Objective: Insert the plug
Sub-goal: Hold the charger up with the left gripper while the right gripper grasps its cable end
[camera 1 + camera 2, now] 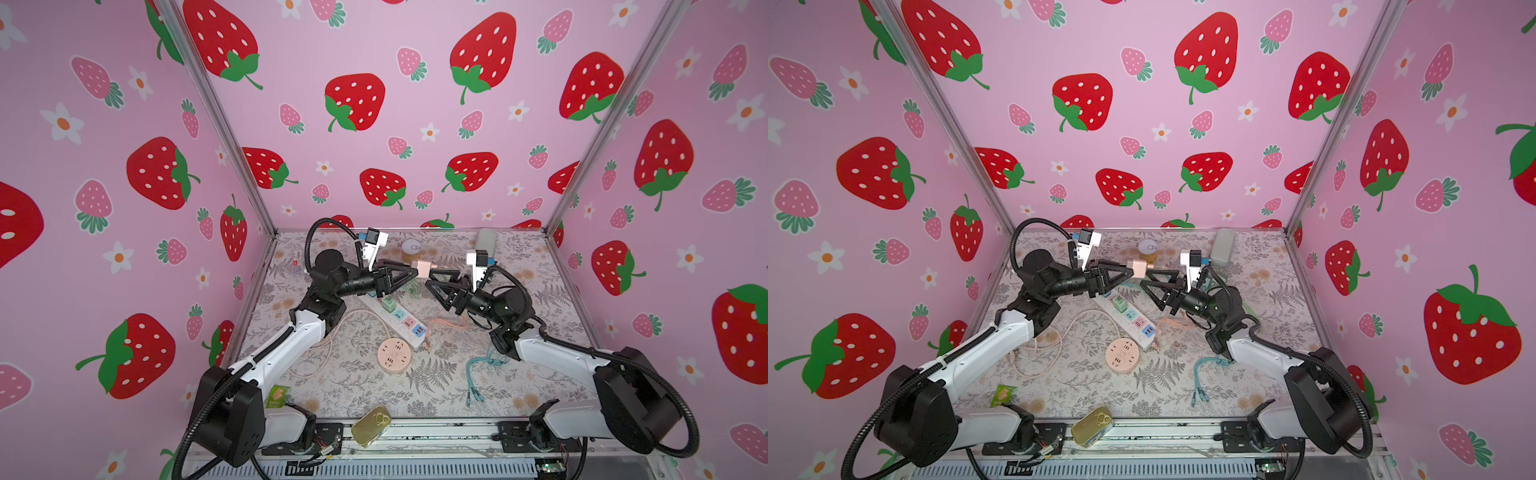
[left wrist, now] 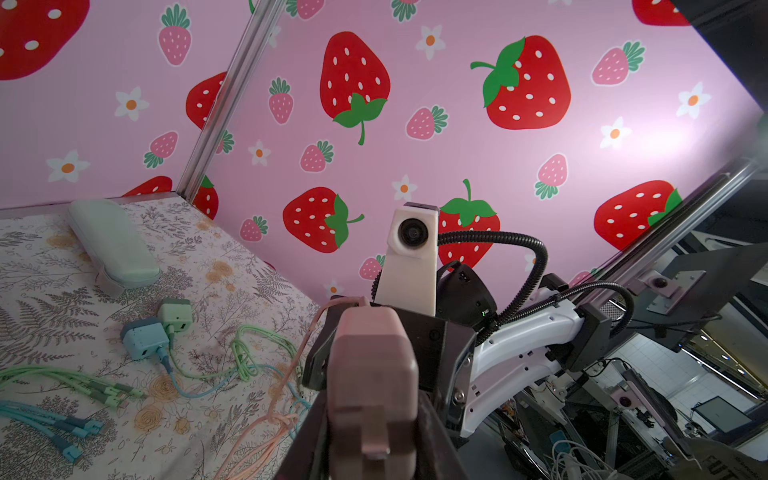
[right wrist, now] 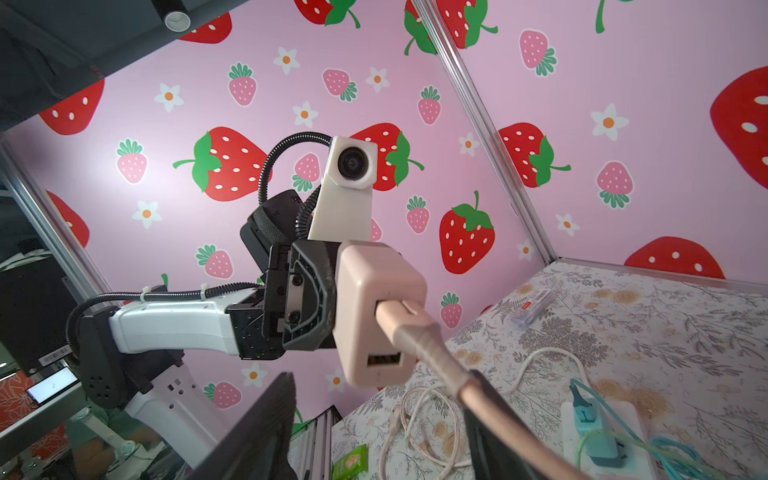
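A pink USB charger block (image 1: 422, 268) (image 1: 1137, 267) hangs above the table's far middle, and my left gripper (image 1: 413, 271) (image 1: 1129, 270) (image 2: 372, 399) is shut on its sides. In the right wrist view, the plug (image 3: 399, 318) of a pink cable (image 3: 478, 395) sits in one port of the charger block (image 3: 380, 311); the port beside it is empty. My right gripper (image 1: 430, 278) (image 1: 1145, 277) (image 3: 382, 382) faces the charger with its jaws apart. The cable runs along one finger (image 3: 490, 415), while the other finger (image 3: 266, 419) stands well off it.
On the floral table lie a white power strip (image 1: 395, 316) with coloured adapters, a round pink socket (image 1: 393, 351), teal cables (image 1: 478, 374), a gold tin (image 1: 371, 426) at the front edge, a green packet (image 1: 276, 395) and a pale case (image 1: 486, 241) at the back.
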### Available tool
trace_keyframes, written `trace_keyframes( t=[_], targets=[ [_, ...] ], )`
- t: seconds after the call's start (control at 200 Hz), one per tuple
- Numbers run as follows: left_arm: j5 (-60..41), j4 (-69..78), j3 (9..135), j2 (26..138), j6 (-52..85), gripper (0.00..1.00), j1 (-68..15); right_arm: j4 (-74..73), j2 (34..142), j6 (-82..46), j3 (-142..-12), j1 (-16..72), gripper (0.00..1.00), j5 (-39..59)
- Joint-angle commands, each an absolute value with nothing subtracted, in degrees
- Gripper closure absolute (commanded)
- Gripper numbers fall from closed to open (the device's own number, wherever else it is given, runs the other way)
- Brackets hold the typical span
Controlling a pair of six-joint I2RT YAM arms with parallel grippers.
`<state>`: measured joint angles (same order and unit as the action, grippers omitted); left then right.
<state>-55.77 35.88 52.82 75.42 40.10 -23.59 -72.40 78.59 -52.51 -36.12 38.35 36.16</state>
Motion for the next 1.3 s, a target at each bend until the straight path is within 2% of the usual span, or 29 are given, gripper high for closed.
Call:
trace_keyframes(
  t=[0.0, 0.295, 0.625, 0.94, 1.236, 1.271, 1.296],
  targets=[
    [-56.9, 40.1, 52.2, 74.1, 39.5, 1.0, -24.3, -79.1, 79.8, -56.8, -38.2, 38.2, 0.36, 37.4],
    [-56.8, 40.6, 51.5, 73.3, 38.9, 1.0, -25.0, -80.7, 81.1, -58.1, -40.3, 38.2, 0.4, 37.9],
    [-56.7, 40.2, 51.8, 73.8, 38.7, 1.0, -25.4, -83.3, 82.4, -59.5, -41.3, 38.2, 0.59, 39.9],
    [-57.4, 40.3, 52.1, 73.9, 38.5, 1.0, -25.8, -85.5, 83.6, -60.9, -42.2, 38.3, 0.63, 41.1],
    [-56.1, 36.2, 53.0, 73.5, 37.3, 1.0, -25.8, -85.5, 83.9, -60.8, -42.5, 38.3, 0.76, 41.7],
    [-56.1, 35.0, 53.3, 73.5, 37.0, 0.96, -25.8, -84.3, 83.6, -60.1, -42.6, 38.3, 0.79, 41.6],
    [-56.1, 34.2, 53.6, 73.6, 36.8, 0.87, -25.8, -83.1, 83.2, -59.5, -42.6, 38.3, 0.81, 41.6]
  ],
)
